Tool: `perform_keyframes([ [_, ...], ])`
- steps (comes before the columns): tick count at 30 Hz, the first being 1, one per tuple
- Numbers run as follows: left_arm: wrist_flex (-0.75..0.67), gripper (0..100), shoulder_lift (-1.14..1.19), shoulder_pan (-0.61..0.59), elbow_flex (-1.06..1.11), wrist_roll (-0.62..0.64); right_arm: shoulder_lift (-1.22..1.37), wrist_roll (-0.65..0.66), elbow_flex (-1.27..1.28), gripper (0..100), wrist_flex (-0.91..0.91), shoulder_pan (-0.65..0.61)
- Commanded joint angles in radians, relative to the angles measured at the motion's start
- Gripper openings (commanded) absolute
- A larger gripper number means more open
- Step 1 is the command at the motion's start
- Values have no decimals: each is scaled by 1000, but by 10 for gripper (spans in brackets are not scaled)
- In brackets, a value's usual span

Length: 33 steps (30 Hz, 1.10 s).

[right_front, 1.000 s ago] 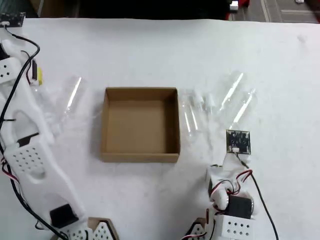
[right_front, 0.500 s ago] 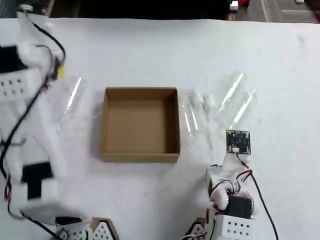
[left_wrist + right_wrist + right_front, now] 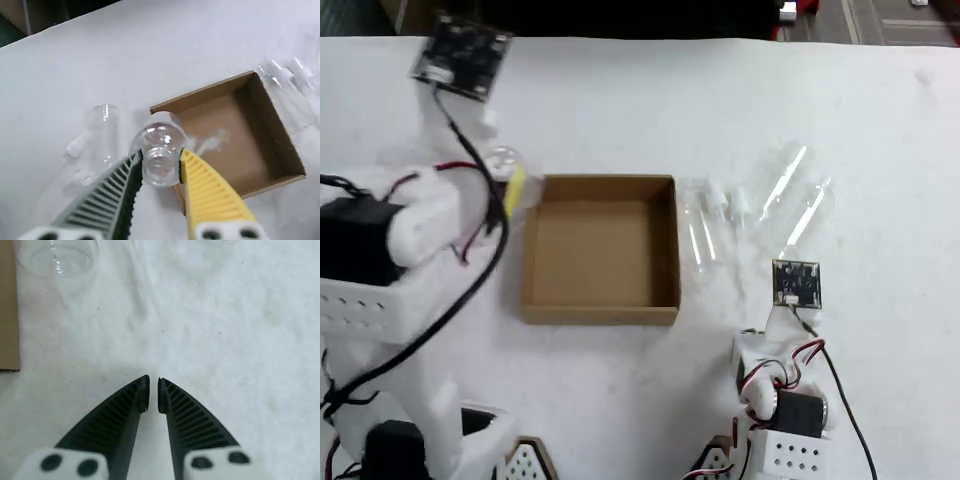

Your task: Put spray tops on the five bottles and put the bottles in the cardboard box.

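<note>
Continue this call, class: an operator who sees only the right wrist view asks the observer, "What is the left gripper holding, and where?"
Observer: The left gripper is shut on a clear bottle at a corner of the cardboard box.
Operator: Is anything in the box?
Observer: No, the high view shows its floor bare.
Operator: Is anything else on that side?
Observer: Yes, a second bottle lies outside the box, near the held one.

The high camera hangs over the table [image 3: 620, 100] and looks down at it at a slant, from far up. The left wrist camera looks down from lower down, and both see the cardboard box [image 3: 601, 250]. The right wrist camera looks past the right gripper [image 3: 153, 392], very close to the table
</note>
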Motion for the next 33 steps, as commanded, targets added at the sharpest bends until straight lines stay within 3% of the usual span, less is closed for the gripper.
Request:
perform_keyframes([
  [1,6,94,-31,102,-2,28,-5,-2,9,16,5,1],
  [6,6,94,24,114,-3,21,-5,-2,9,16,5,-1],
  [14,-15,92,338,114,-101,26,-5,-2,9,16,5,1],
  [21,-15,91,519,50,-203,26,-5,-2,9,16,5,1],
  [26,-60,90,595,-13,-203,28,-5,-2,9,16,5,-1],
  [33,-115,90,610,-12,-195,28,-5,-2,9,16,5,-4],
])
